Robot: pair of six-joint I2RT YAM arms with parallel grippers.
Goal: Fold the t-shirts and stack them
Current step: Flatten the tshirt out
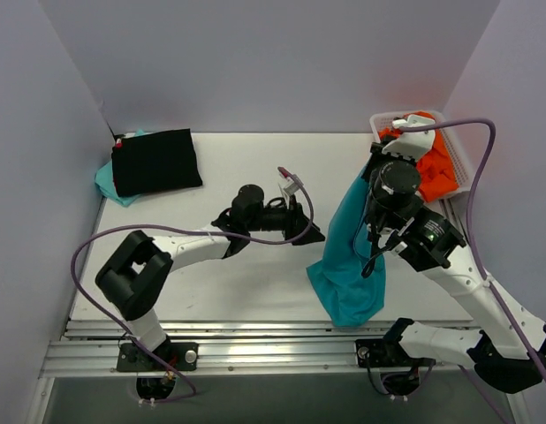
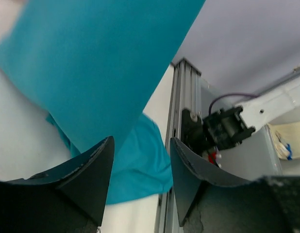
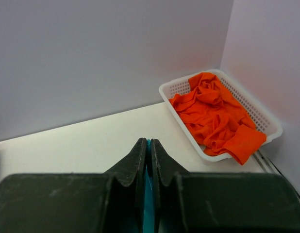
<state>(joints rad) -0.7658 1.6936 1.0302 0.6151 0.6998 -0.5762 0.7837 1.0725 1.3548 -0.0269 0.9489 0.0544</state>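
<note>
A teal t-shirt [image 1: 348,256] hangs from my right gripper [image 1: 375,165], its lower end bunched on the table near the front edge. In the right wrist view the gripper [image 3: 148,144] is shut on a thin strip of teal cloth. My left gripper [image 1: 312,237] is open and empty, just left of the hanging shirt. In the left wrist view the teal shirt [image 2: 91,63] fills the upper left, beyond the spread gripper [image 2: 140,150]. A folded black t-shirt [image 1: 155,161] lies on a teal one [image 1: 108,184] at the back left. Orange t-shirts [image 1: 439,166] lie crumpled in the basket.
The white mesh basket [image 1: 379,124] stands at the back right against the wall; it also shows in the right wrist view [image 3: 186,133] with the orange shirts [image 3: 213,114]. Walls close the table on three sides. A metal rail [image 1: 255,340] runs along the front edge.
</note>
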